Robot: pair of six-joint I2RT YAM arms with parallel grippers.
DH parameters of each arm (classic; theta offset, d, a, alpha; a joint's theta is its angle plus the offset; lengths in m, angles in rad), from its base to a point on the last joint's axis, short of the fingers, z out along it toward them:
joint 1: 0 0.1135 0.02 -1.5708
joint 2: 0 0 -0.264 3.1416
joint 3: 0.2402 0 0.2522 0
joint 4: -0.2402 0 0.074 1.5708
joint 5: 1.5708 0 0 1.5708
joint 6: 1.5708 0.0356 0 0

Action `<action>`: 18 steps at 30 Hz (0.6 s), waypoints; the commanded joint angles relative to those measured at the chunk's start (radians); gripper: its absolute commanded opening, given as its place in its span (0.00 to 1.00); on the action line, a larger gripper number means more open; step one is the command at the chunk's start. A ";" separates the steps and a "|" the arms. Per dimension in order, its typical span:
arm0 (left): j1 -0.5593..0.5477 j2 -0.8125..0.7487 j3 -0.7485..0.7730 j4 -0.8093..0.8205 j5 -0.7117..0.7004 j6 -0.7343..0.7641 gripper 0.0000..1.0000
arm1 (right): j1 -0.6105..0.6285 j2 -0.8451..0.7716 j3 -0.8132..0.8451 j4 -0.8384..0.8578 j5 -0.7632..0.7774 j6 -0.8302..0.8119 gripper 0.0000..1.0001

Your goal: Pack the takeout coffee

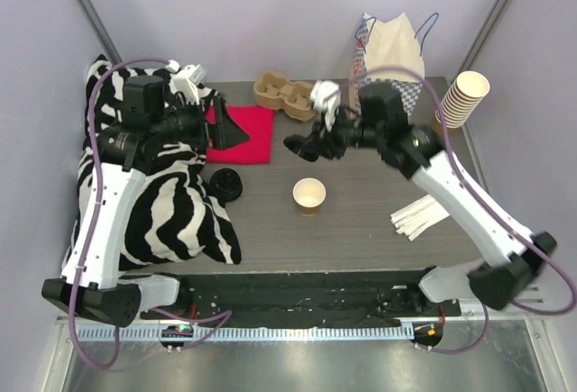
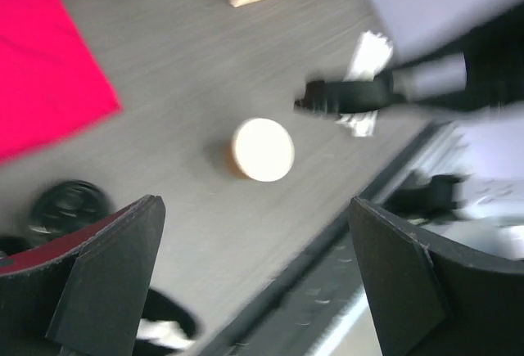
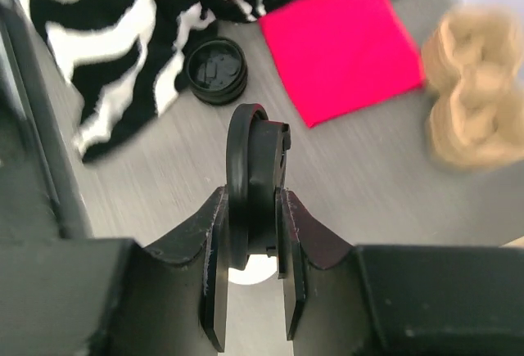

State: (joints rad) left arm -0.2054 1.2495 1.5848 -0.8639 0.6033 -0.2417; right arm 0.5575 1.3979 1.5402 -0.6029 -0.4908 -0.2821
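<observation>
- The right gripper is clamped on a black lid, which it holds on edge. The lid is held high above the open paper cup, and the cup stands lidless near the middle of the table.
- The left gripper hangs empty with its fingers spread wide, above the red cloth at the far left.
- Risk: the lid is pinched at its rim and stands upright. Lowered that way, it would likely strike the cup's lip, tip the light cup, or twist in the pinch.
- Risk: an off-centre push could buckle the paper wall or skid the cup toward the near edge.
- A loose lid lies left of the cup, beside the zebra-print cloth, where a low sweep could knock it.
- Room: bare table rings the cup. The cup carrier and paper bag line the far edge, and a stack of cups stands at the far right.
</observation>
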 commanded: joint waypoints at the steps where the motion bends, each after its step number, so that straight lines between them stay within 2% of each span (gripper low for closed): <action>1: 0.063 -0.028 -0.150 0.248 0.261 -0.414 1.00 | 0.233 -0.264 -0.240 0.187 0.377 -0.447 0.09; 3: 0.080 -0.036 -0.236 0.356 0.364 -0.641 1.00 | 0.310 -0.363 -0.394 0.320 0.455 -0.622 0.09; 4: 0.084 -0.042 -0.325 0.496 0.400 -0.727 1.00 | 0.368 -0.387 -0.438 0.362 0.537 -0.672 0.09; 6: 0.084 -0.051 -0.408 0.650 0.456 -0.934 1.00 | 0.429 -0.439 -0.550 0.475 0.598 -0.816 0.09; 7: 0.086 -0.056 -0.461 0.734 0.470 -0.968 1.00 | 0.477 -0.451 -0.612 0.512 0.651 -0.857 0.09; 8: 0.086 -0.067 -0.479 0.752 0.472 -0.984 1.00 | 0.499 -0.461 -0.641 0.576 0.673 -0.956 0.09; 12: 0.069 -0.102 -0.554 0.764 0.460 -0.987 1.00 | 0.577 -0.500 -0.784 0.761 0.719 -1.159 0.08; 18: -0.008 -0.131 -0.643 0.784 0.429 -0.967 0.96 | 0.654 -0.507 -0.927 0.977 0.752 -1.321 0.06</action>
State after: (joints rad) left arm -0.1658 1.1549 0.9821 -0.1814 1.0027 -1.1763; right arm 1.1728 0.9203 0.6426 0.0998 0.1913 -1.4147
